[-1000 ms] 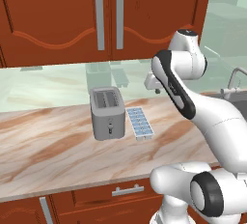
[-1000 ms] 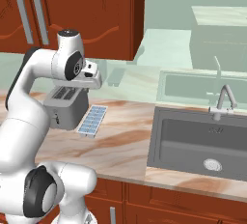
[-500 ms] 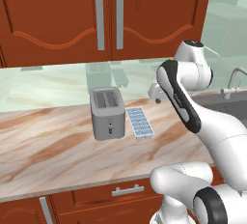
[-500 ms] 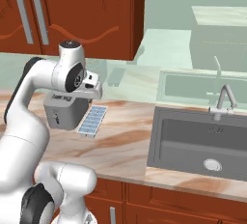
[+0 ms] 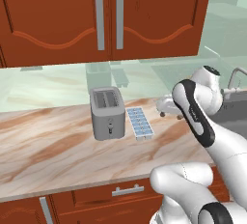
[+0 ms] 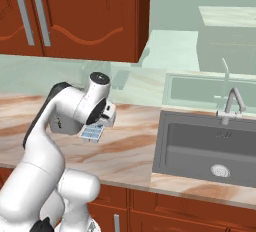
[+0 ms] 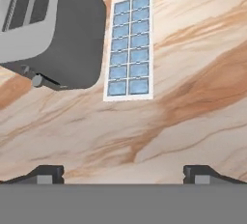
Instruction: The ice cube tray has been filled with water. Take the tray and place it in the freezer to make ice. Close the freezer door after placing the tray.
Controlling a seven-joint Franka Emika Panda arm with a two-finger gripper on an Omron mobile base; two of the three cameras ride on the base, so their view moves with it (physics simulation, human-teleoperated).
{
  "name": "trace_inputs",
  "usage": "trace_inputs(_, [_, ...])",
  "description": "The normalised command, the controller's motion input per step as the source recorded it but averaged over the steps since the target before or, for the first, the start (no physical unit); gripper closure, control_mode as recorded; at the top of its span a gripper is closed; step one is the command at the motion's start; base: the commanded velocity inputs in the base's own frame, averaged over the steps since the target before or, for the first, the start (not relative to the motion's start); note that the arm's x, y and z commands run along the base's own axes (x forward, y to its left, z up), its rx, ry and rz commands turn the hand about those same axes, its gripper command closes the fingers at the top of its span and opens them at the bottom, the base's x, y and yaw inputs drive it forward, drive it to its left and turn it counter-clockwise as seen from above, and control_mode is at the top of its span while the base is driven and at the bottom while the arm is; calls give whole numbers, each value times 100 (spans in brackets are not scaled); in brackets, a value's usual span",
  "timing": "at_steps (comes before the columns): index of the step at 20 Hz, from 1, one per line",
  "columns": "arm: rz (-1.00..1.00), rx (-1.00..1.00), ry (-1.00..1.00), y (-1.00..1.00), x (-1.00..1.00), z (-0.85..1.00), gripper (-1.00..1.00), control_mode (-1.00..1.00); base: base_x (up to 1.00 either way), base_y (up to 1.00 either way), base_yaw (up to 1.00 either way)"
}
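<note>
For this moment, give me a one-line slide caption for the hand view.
Open gripper above the marble counter, ice cube tray lying ahead beside the grey toaster.

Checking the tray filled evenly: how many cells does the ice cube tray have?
14: the ice cube tray lies flat on the counter beside the toaster, two rows of seven light-blue cells, none hidden.

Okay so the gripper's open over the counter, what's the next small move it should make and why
Probably ease the gripper forward and down over the ice cube tray. The hand view shows the fingertips spread wide with only bare counter between them, the tray lying flat ahead of them, untouched. The toaster stands close beside the tray, so one finger has little room on that side.
</note>
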Motion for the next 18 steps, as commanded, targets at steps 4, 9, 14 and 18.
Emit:
trace_inputs(4, [-6, 21, 14, -1, 36, -51, -100, -100, 0, 0, 0])
trace_inputs(9, [-13, 21, 22, 0, 62, -35, -100, -100, 0, 0, 0])
trace_inputs(14, [-19, 20, 30, 0, 80, -32, -100, -100, 0, 0, 0])
trace_inputs(18, [-21, 20, 31, 0, 70, -29, -100, -100, 0, 0, 0])
